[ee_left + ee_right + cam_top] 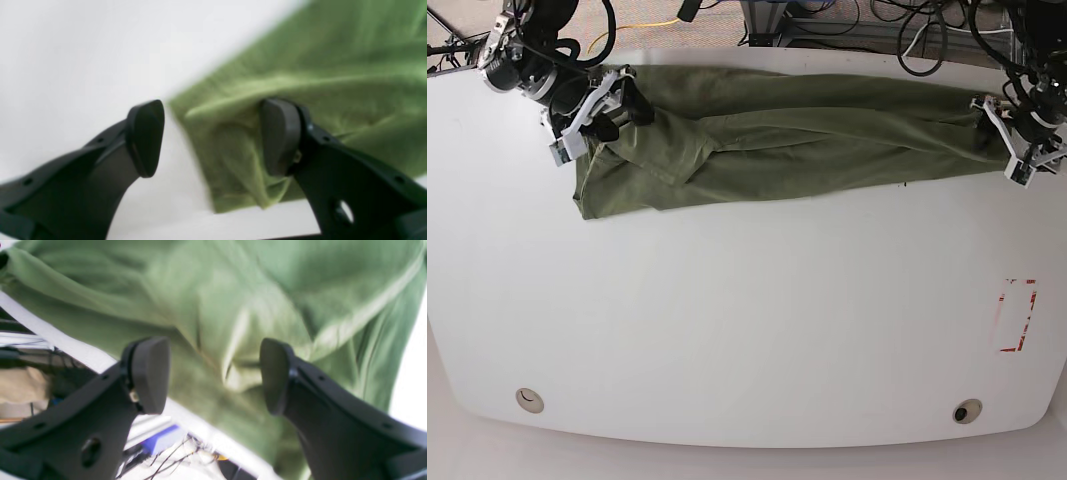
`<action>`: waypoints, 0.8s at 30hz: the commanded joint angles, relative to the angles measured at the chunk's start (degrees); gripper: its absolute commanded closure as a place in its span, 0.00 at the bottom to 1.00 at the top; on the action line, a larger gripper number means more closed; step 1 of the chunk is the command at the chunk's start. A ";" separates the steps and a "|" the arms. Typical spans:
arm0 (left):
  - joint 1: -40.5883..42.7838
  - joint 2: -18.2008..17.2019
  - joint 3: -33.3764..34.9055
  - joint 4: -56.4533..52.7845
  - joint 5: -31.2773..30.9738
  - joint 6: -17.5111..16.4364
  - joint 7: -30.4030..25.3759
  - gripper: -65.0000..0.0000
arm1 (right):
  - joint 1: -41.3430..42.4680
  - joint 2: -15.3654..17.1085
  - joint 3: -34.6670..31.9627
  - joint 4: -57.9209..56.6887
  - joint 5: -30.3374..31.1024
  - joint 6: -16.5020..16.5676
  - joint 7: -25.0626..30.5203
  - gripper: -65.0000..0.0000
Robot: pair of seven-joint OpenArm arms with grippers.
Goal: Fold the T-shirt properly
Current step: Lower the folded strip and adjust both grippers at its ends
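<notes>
The white surface (747, 330) fills most of the base view, bare across its near half apart from a small red-and-white mark (1019, 315) near one edge and two round fittings (528, 400) close to the front rim.

The T-shirt (787, 140) lies along the far part of the surface as a long, narrow, wrinkled olive-green band stretching almost from one arm to the other. Its end under the right arm is wider and hangs a little nearer the camera, with loose folds running along its length.

The right gripper (213, 375) sits over that wider end, at the far edge of the surface. Its dark fingers (150, 373) stand well apart with cloth lying beneath and between them, and nothing is pinched.

The left gripper (213, 136) is at the opposite, narrower end. Its fingers (146, 136) are also spread wide; one is over bare surface, the other over the cloth's corner, and the cloth lies loose, not clamped. Both wrist views are blurred.
</notes>
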 commanded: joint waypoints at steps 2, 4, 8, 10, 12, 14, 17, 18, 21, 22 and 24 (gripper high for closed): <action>-2.00 -1.01 -0.47 5.40 -0.31 0.26 -0.62 0.35 | 2.85 0.60 -0.03 0.85 0.45 0.12 1.23 0.38; -2.70 -0.92 -0.38 7.33 -0.31 0.26 -0.44 0.35 | 4.17 0.60 -0.20 0.58 -0.96 0.12 1.23 0.38; -2.96 0.40 1.55 8.48 -0.31 0.26 2.46 0.35 | 7.69 1.13 -4.34 0.58 -6.85 0.12 1.32 0.38; -2.79 1.63 2.52 8.56 0.04 0.26 2.72 0.35 | 8.92 1.74 -5.74 0.58 -10.01 0.12 1.05 0.38; -2.35 3.39 2.96 8.56 0.13 0.26 2.90 0.35 | 9.36 2.71 -7.76 0.49 -13.09 0.12 0.88 0.38; -0.50 4.35 2.87 8.12 0.92 0.26 2.90 0.35 | 9.36 2.88 -9.70 -0.03 -14.50 0.12 0.88 0.38; 0.11 5.23 4.37 6.89 3.82 0.26 2.90 0.35 | 9.89 2.97 -11.90 -3.02 -16.17 0.12 0.88 0.38; 0.64 5.50 4.72 6.28 4.53 0.26 2.90 0.35 | 9.89 2.97 -12.34 -3.73 -16.69 0.12 0.88 0.38; 3.01 5.41 3.31 3.90 5.49 0.26 2.55 0.35 | 9.45 2.97 -13.39 -5.92 -17.40 0.12 1.32 0.38; 3.10 5.41 3.14 2.59 5.49 0.26 2.55 0.35 | 9.62 2.97 -13.39 -6.80 -17.40 0.12 1.32 0.38; 3.01 5.23 3.05 0.48 5.49 0.26 2.55 0.35 | 9.89 2.97 -13.92 -7.33 -17.40 0.12 1.32 0.38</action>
